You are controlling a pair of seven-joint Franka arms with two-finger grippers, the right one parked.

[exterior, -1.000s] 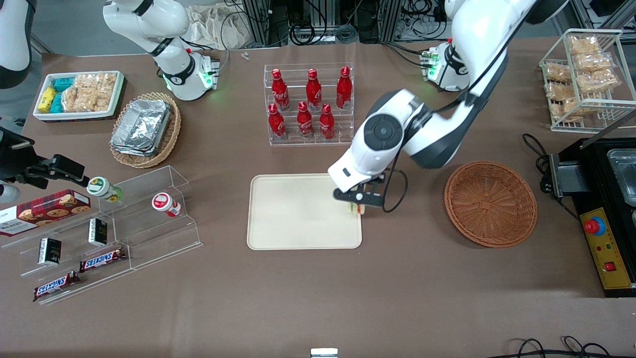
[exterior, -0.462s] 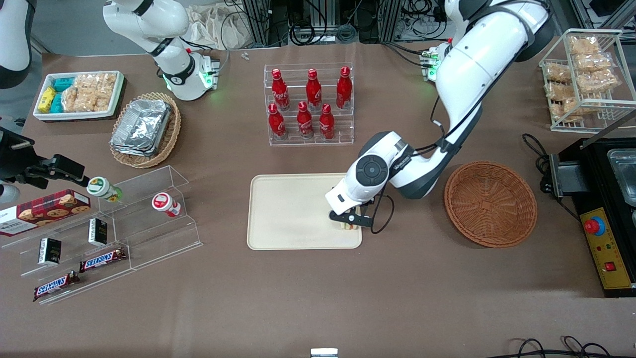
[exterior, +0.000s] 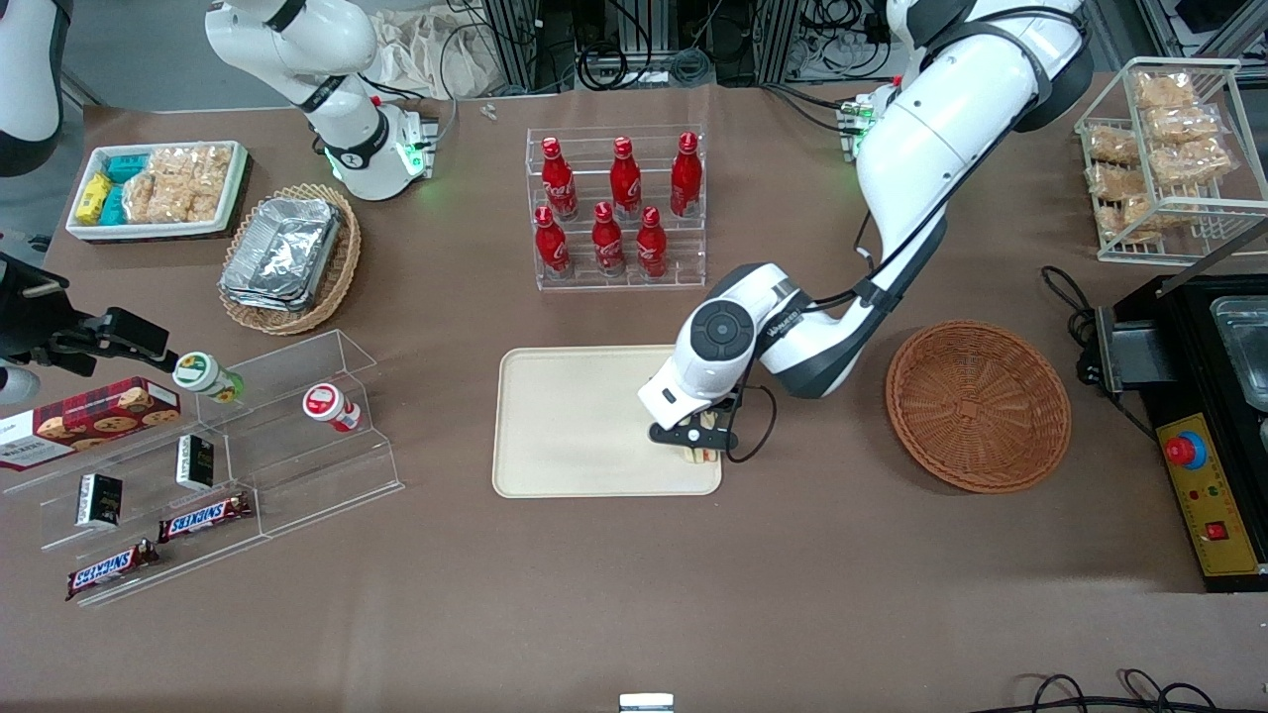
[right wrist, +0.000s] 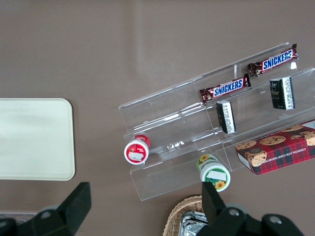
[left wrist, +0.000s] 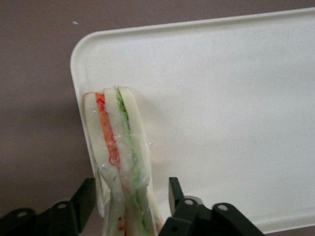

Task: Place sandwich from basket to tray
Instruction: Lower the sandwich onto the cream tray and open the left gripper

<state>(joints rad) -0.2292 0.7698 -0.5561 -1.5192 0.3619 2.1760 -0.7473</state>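
— Where is the gripper [exterior: 696, 443] sitting?

— It is hanging low over the tray [exterior: 580, 426], at the corner nearest the front camera on the working arm's end, toward the basket [exterior: 978, 405].

— What are its fingers [left wrist: 86, 196] doing?

— They are standing on either side of the sandwich [left wrist: 120, 162], one toward each bread face, spreading apart.

— And where is the sandwich lying?

— In the wrist view it is standing on edge just inside the tray's [left wrist: 221, 93] rounded corner, with its orange-red and green layers showing through the clear wrap. In the front view only a sliver of the sandwich [exterior: 705, 455] is peeking out under the black fingers, close to the tray's rim.

— And the basket?

— It is sitting well apart from the tray, with nothing in it.
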